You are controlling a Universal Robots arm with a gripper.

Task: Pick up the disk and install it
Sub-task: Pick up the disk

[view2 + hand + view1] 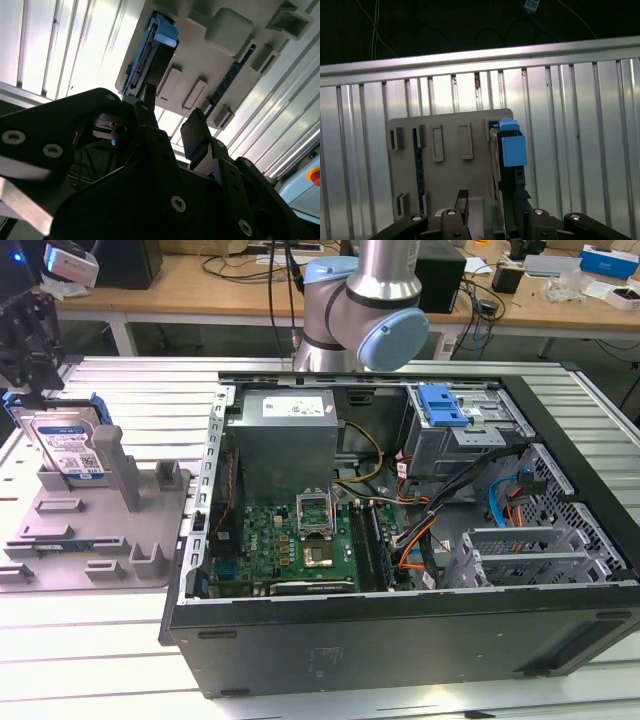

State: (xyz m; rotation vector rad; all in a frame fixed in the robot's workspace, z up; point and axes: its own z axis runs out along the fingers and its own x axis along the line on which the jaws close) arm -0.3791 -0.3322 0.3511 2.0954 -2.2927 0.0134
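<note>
The disk [70, 445] stands upright on its edge in a slot of the grey holder plate [100, 530], at the exterior view's left; it is silver with a white-and-blue label and a blue bracket. My black gripper [33, 375] hangs just above the disk's top edge, open. In both wrist views the disk [509, 150] [152, 45] shows edge-on beyond the fingers. One finger [146, 107] and the other finger [197, 132] stand apart with nothing between them. The gripper [490, 207] lines up roughly over the disk's near end.
An open computer case [400, 640] lies at the exterior view's right, with a motherboard [290, 540], a grey metal box [285, 440] and a drive cage with a blue latch [443, 405]. The slatted metal table [120, 390] carries everything. A wooden bench [200, 290] with cables stands behind.
</note>
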